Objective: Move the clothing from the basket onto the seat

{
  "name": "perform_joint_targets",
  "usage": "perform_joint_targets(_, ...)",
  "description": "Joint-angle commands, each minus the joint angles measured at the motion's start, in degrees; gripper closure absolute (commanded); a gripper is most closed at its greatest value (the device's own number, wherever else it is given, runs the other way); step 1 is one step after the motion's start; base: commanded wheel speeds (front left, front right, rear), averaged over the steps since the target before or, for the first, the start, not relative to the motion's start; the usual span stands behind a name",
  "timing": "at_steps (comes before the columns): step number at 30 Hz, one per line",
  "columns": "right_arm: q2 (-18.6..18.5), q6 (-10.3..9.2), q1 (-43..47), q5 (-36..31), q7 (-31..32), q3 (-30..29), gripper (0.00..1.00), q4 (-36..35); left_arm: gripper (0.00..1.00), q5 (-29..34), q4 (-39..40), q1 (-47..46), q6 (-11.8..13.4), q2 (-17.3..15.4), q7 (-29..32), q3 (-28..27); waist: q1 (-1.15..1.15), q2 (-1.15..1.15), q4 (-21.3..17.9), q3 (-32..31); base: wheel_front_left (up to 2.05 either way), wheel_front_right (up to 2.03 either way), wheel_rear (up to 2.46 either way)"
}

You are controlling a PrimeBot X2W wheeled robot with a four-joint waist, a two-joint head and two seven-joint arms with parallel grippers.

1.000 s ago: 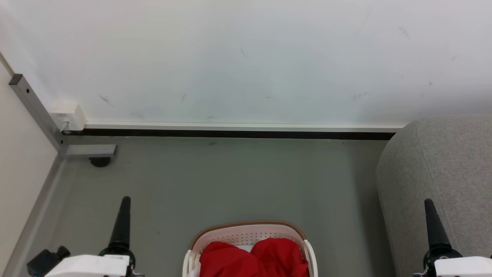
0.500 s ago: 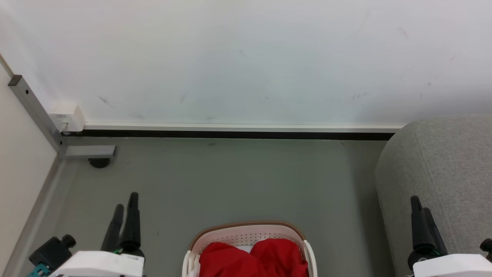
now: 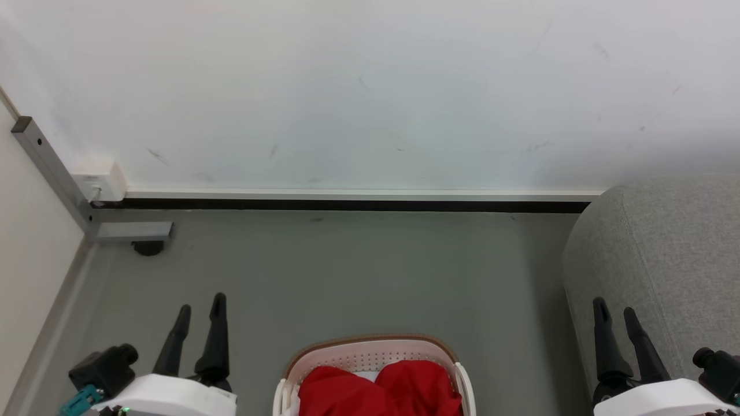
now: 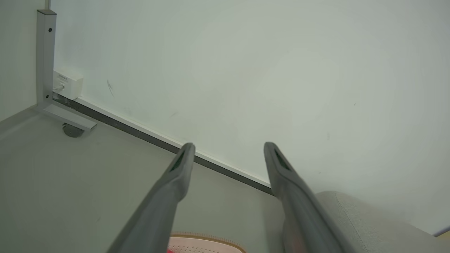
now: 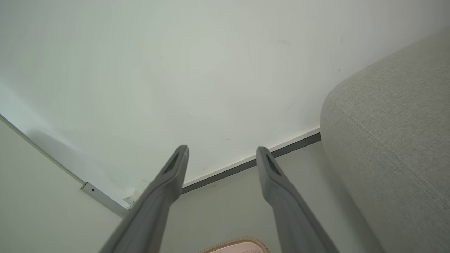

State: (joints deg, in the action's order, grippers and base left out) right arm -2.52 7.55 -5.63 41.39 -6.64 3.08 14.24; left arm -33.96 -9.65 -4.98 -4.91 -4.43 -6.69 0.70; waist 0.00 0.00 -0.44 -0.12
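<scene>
Bright red clothing (image 3: 378,390) lies bunched inside the cream-white basket (image 3: 370,352) with a brown rim, at the bottom middle of the head view; a sliver of that basket rim (image 4: 207,242) peeks into the left wrist view and the basket rim (image 5: 235,245) into the right wrist view. The light grey seat (image 3: 670,260) rises at the right, also the seat (image 5: 393,140) and the seat (image 4: 369,228). My left gripper (image 3: 200,309) stands open to the left of the basket, holding nothing. My right gripper (image 3: 614,311) stands open beside the seat's rounded edge, also holding nothing.
A white wall with a dark baseboard (image 3: 347,203) runs across behind the grey floor (image 3: 347,277). A grey metal post with a foot bracket (image 3: 133,231) and a white outlet box (image 3: 101,176) sit in the left corner.
Both grippers have rotated: each showed as a single dark finger before, and now two spread fingers show. Both have shifted inward toward the basket. The view has tilted slightly.
</scene>
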Motion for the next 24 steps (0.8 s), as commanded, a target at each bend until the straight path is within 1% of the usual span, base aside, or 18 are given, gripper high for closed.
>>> perform_joint_targets(1,-0.53,-0.06,-1.28,-2.59,-0.74,-0.09,0.00,0.05,0.00,2.58,0.48,-1.27,0.48,-0.90,-0.71,0.51,0.00,0.00,0.00,-0.03,0.00,0.00,0.00)
perform_joint_targets(11,-0.40,-0.07,-2.07,-9.62,-2.29,-0.16,0.00,1.74,0.00,8.18,0.47,-1.34,1.63,-1.85,-2.28,2.26,0.00,0.00,-0.10,-0.10,0.00,0.00,0.00)
perform_joint_targets(24,-0.42,-0.08,-2.51,-15.57,-4.16,0.81,0.00,2.43,0.00,14.68,0.63,-1.63,1.95,-2.24,-4.12,3.18,0.00,0.00,-0.23,-0.13,0.00,0.00,0.00)
